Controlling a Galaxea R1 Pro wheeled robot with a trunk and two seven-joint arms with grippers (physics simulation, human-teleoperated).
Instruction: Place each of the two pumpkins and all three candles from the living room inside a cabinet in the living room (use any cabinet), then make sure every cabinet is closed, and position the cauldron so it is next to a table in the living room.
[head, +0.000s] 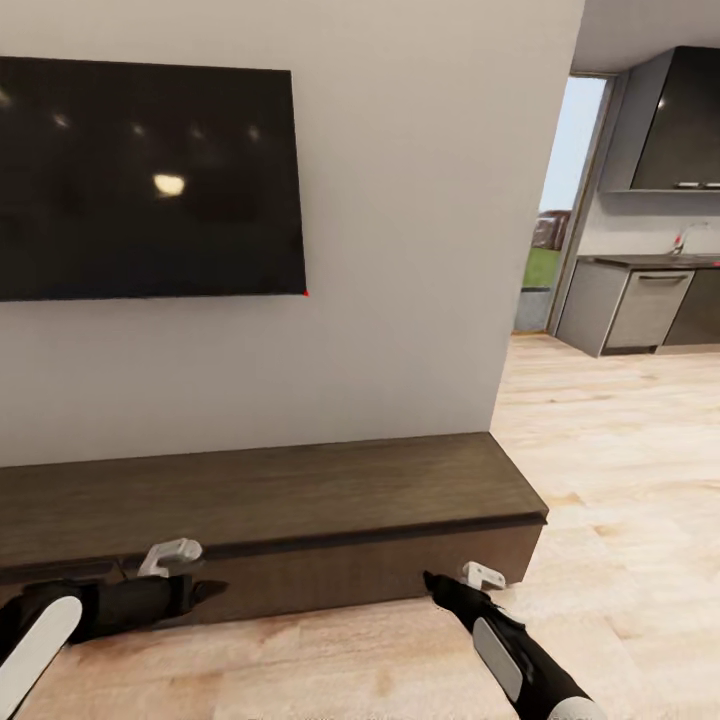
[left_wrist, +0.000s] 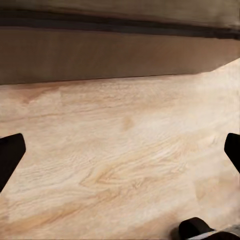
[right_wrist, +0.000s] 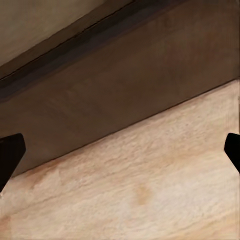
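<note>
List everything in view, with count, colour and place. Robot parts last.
Cabinet: 1, dark brown, long and low against the wall, fronts shut as far as visible.
TV: 1, black, on the wall above the cabinet.
Wall: 1, pale grey, behind the cabinet.
Floor: light wood, in front of the cabinet and running right into the kitchen.
Kitchen cupboards: grey, far right, low; one dark upper cupboard above.
Faucet: 1, pale, on the kitchen counter.
Doorway: 1, grass and sky beyond.
Left gripper: 1, black, low before the cabinet front, fingers spread.
Right gripper: 1, black, near the cabinet's right end, fingers spread.
</note>
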